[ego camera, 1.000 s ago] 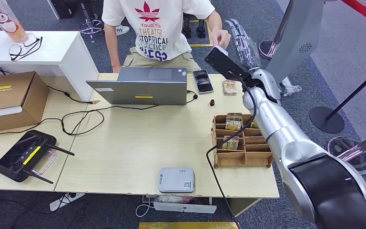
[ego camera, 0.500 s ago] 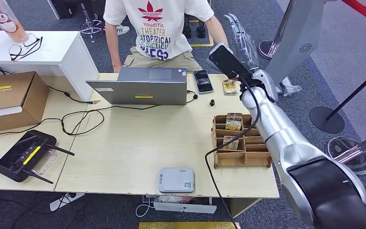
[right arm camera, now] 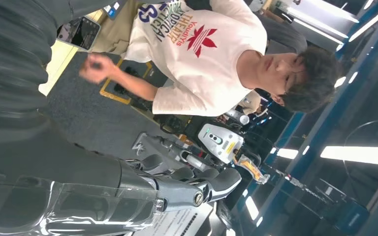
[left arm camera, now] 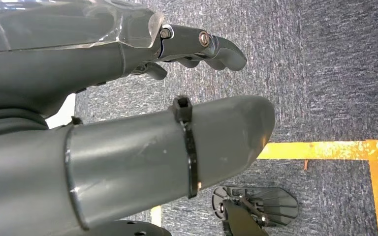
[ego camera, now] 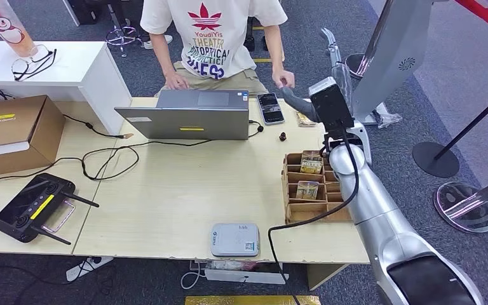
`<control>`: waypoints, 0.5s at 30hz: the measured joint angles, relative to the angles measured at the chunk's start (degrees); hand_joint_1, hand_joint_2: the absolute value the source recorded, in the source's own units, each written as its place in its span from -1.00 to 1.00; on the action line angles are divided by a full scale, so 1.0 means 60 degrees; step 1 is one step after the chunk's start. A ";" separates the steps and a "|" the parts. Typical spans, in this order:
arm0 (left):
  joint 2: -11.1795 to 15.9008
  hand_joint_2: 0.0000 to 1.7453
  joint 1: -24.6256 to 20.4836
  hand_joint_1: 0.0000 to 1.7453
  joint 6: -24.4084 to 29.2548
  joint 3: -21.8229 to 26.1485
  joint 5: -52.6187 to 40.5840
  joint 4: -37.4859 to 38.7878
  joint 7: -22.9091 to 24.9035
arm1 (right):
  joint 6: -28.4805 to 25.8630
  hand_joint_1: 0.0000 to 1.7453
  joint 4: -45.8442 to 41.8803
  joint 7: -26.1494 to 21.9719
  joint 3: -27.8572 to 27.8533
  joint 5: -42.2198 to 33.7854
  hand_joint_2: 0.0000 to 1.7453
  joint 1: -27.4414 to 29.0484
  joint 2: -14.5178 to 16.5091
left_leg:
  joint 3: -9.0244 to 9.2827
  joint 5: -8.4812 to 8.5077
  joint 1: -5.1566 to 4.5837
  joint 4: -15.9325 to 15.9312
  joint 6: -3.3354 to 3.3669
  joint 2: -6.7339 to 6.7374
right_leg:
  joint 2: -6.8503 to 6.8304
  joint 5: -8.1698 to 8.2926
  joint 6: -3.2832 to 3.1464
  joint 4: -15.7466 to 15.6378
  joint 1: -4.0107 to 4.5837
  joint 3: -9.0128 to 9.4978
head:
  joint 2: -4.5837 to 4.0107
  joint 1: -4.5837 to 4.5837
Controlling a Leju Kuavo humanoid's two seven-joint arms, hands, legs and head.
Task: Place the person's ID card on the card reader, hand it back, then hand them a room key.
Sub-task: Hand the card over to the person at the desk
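Observation:
My right hand [ego camera: 334, 56] is raised beyond the table's far right corner, fingers stretched out with nothing in them; the right wrist view shows those fingers [right arm camera: 197, 184] bare. The person in a white T-shirt [ego camera: 211, 38] stands behind the laptop, one hand [ego camera: 284, 79] drawn back near the table edge, the other on the laptop's far side. A white box-shaped device [ego camera: 235, 239] lies at the near table edge. A wooden organiser [ego camera: 321, 213] on the right holds patterned cards [ego camera: 311, 161]. My left hand [left arm camera: 197, 44] hangs over the carpet, holding nothing.
An open grey laptop [ego camera: 190, 115] and a black phone [ego camera: 270, 108] sit at the far edge, a patterned card [ego camera: 304, 118] beside them. A black controller [ego camera: 32, 206], a cardboard box [ego camera: 13, 130] and cables lie to the left. Stanchion bases [ego camera: 435, 159] stand on the right.
The person's hand, which was at my raised right hand a second ago, has pulled back to the table edge. My right arm has swung to the right and turned.

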 joint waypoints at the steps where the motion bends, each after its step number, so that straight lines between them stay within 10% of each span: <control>1: 0.0001 -1.00 0.0000 -1.00 -0.0002 0.0000 -0.0001 0.0000 0.0000 | -0.0019 -1.00 -0.0271 -0.0003 -0.0007 -0.0031 1.00 0.0211 -0.0051 | 0.0000 0.0000 0.0000 0.0000 0.0000 0.0000 | -0.0001 0.0000 0.0000 0.0000 0.0000 0.0000 | 0.0000 0.0000; 15: 0.0021 -1.00 0.0016 -1.00 -0.0081 0.0000 -0.0058 0.0000 -0.0032 | -0.0215 -1.00 -0.3391 -0.0072 -0.0314 -0.0474 1.00 0.2631 -0.0551 | -0.0001 -0.0001 0.0001 -0.0001 0.0000 0.0002 | 0.0000 -0.0001 0.0000 -0.0001 0.0000 0.0000 | 0.0000 0.0001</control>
